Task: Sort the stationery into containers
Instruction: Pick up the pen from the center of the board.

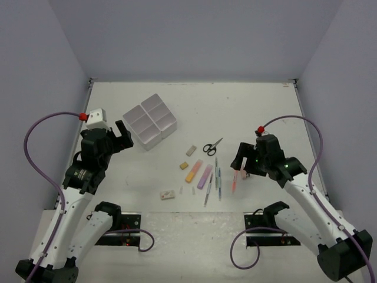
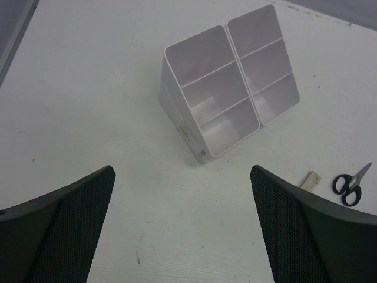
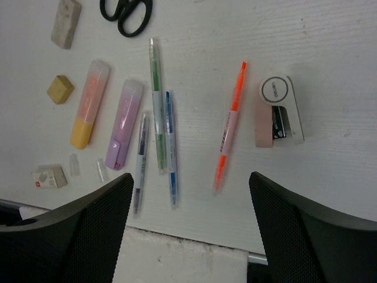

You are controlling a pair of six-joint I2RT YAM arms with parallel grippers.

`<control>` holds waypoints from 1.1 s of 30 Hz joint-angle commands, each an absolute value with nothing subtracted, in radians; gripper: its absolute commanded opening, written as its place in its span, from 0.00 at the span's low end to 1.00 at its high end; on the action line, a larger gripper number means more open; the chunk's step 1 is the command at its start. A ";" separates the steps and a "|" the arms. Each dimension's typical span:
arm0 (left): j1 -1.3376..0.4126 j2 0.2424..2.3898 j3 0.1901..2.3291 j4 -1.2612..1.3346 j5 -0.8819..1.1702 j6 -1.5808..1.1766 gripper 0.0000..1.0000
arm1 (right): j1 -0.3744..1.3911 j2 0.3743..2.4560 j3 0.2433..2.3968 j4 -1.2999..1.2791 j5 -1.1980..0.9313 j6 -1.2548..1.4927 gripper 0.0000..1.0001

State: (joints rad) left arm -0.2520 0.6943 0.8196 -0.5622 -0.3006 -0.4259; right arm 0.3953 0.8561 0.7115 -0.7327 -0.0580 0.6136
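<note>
The left gripper point(image 2: 182, 172) is held with its fingers spread, the containers point(image 2: 177, 115) well ahead of them. The right gripper point(image 3: 191, 178) is likewise spread. The orange pen point(image 3: 228, 130) lies between its fingers, nearer the right one. The pen should be centred before it is pinched, and the pink-and-white item point(image 3: 281, 112) beside it avoided.

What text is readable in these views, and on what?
Nothing reads for sure.
Small pink tool: print on its round white cap, too blurred.
White eraser: red mark on the sleeve, unreadable.
Bins: sticker on a side wall, too small.
</note>
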 commanded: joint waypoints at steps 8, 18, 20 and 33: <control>-0.256 0.699 0.824 -0.538 -0.256 -0.409 1.00 | 0.549 1.028 0.722 -0.663 0.118 0.732 0.74; -0.256 0.685 0.819 -0.526 -0.225 -0.400 1.00 | 0.553 1.190 0.722 -0.622 0.148 0.757 0.52; -0.259 0.680 0.819 -0.525 -0.221 -0.399 1.00 | 0.554 1.194 0.713 -0.614 0.160 0.761 0.53; -0.265 0.667 0.816 -0.520 -0.213 -0.396 1.00 | 0.554 1.360 0.734 -0.618 0.214 0.756 0.48</control>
State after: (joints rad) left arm -0.2573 0.6747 0.8196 -0.5552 -0.2302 -0.4236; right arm 0.5495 1.3162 0.7120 -0.6392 0.1753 0.7399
